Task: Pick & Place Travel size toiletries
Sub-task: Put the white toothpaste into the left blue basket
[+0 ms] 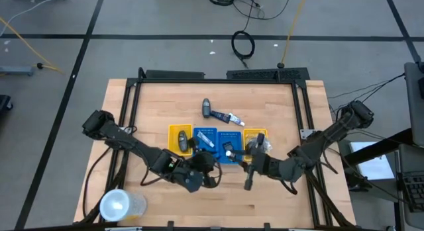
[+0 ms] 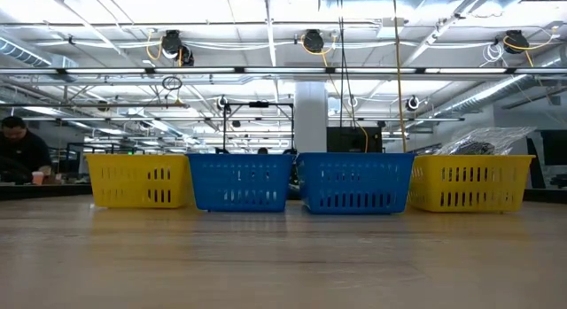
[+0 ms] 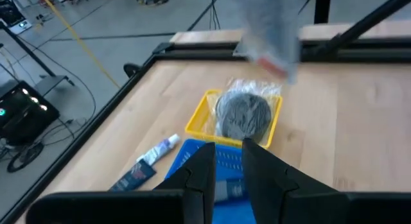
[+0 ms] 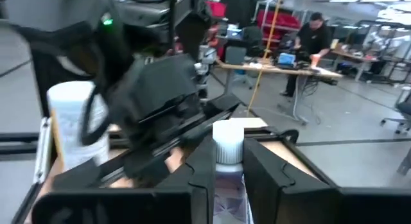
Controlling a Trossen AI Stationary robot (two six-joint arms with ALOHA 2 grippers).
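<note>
Four slotted trays stand in a row mid-table: yellow (image 1: 180, 138), blue (image 1: 204, 139), blue (image 1: 228, 146), yellow (image 1: 255, 138). The right yellow tray holds a dark mesh puff (image 3: 243, 113) in clear wrap. A dark little bottle (image 1: 207, 110) and a white tube with a blue end (image 1: 230, 117) lie on the table beyond the trays. My right gripper (image 1: 248, 171) hovers near the trays' near side, shut on a small clear bottle with a white cap (image 4: 228, 144). My left gripper (image 1: 199, 175) hovers beside it, facing the trays. My right gripper pinches the small clear bottle by its body (image 4: 228, 185), just behind the white cap, between its two fingers. The bottle lies along the fingers, with the cap sticking out past the fingertips. It is lifted clear of the table, and the gripper points toward the left arm.
A large clear round cup (image 1: 119, 206) stands at the table's near left corner. Both arms reach in over the near half of the table. Bare wood lies in front of the trays (image 2: 283, 256). A person (image 4: 314, 38) is at a bench far off in the room.
</note>
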